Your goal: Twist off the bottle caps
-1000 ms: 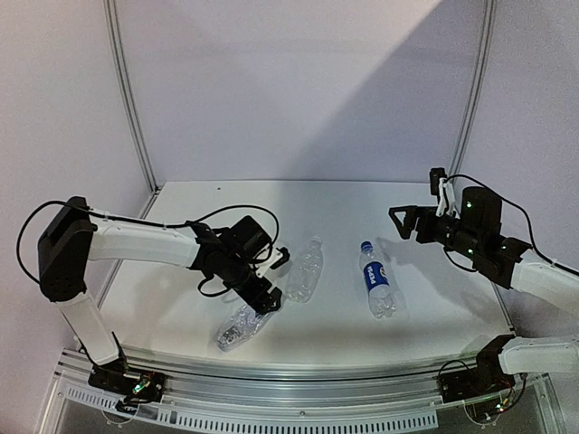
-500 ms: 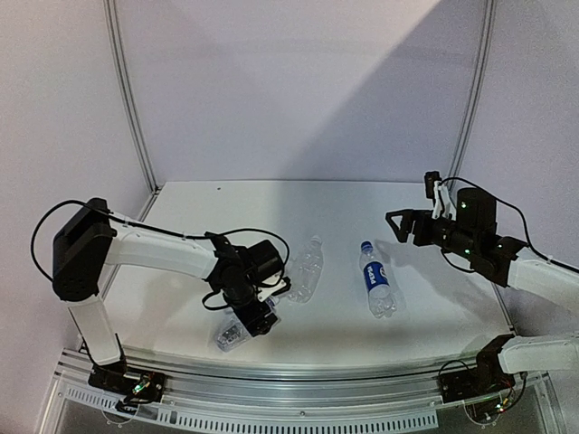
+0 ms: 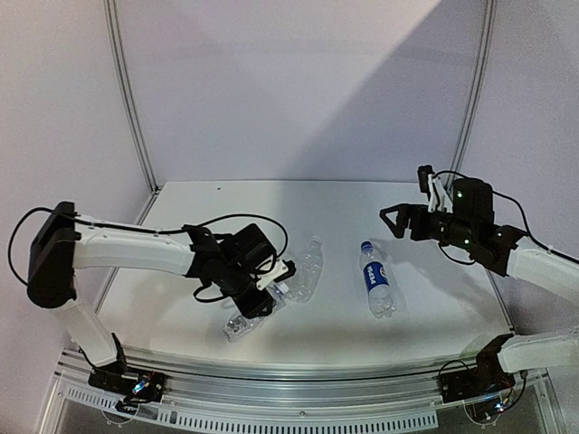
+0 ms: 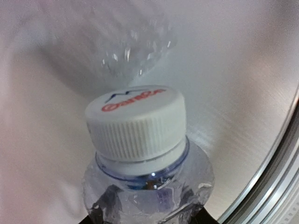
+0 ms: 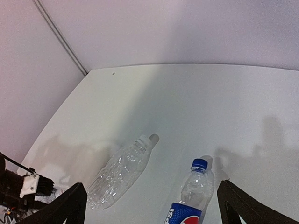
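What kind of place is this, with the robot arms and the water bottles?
Probably a robot test booth in a lab, not a home. A left arm and a right arm are bolted to the edge of a white table, closed in by plain walls and metal posts.

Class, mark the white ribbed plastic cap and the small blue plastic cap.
White ribbed plastic cap (image 4: 135,128): left wrist view, ribbed side.
Small blue plastic cap (image 5: 199,163): right wrist view, its top.
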Motion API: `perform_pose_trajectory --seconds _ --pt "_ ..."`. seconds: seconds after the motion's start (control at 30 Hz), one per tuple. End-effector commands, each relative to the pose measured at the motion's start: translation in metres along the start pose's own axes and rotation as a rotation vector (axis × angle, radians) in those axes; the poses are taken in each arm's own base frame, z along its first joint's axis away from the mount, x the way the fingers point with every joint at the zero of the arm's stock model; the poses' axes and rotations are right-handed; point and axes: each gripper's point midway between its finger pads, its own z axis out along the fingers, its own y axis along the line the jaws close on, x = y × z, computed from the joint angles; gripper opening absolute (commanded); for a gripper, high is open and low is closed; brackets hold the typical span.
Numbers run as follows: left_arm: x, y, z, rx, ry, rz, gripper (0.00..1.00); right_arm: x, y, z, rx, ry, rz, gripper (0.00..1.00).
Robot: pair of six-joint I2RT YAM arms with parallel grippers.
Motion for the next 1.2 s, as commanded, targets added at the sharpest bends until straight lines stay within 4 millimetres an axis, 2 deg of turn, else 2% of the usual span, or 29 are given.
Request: perform_pose_trajectory --seconds 0.0,0.03,0.13,0.27,0.47,0.57,0.67,1.03,1.17 --pt "-0.049 -0.012 -0.045 0.023 -0.303 0.076 0.37 0.020 0.037 0.009 -0.075 0.205 -0.014 0.99" --pt "-0.053 -0.013 -0.053 0.025 -0.350 0.080 0.37 0.018 0.049 0.011 -0.092 0.231 -0.049 0.99" --pt "-0.060 -0.019 -0.070 0.044 -0.442 0.121 0.38 0.031 0.081 0.017 -0.164 0.310 -0.124 0.99" --pt "-0.062 -0.030 -0.081 0.072 -0.493 0.162 0.39 0.048 0.124 0.016 -0.353 0.375 -0.157 0.95" --pt "-0.065 -0.059 -0.102 0.208 -0.594 0.226 0.39 0.086 0.166 0.014 -0.501 0.478 -0.246 0.90" --pt "-0.066 -0.065 -0.111 0.246 -0.628 0.240 0.39 0.098 0.173 0.017 -0.542 0.505 -0.249 0.89" --pt "-0.065 -0.067 -0.111 0.260 -0.631 0.244 0.40 0.100 0.177 0.016 -0.574 0.496 -0.240 0.87" --pt "-0.066 -0.089 -0.104 0.389 -0.642 0.267 0.40 0.085 0.199 0.003 -0.688 0.414 -0.208 0.80" --pt "-0.073 -0.092 -0.106 0.407 -0.671 0.270 0.40 0.081 0.205 -0.003 -0.711 0.380 -0.222 0.78"
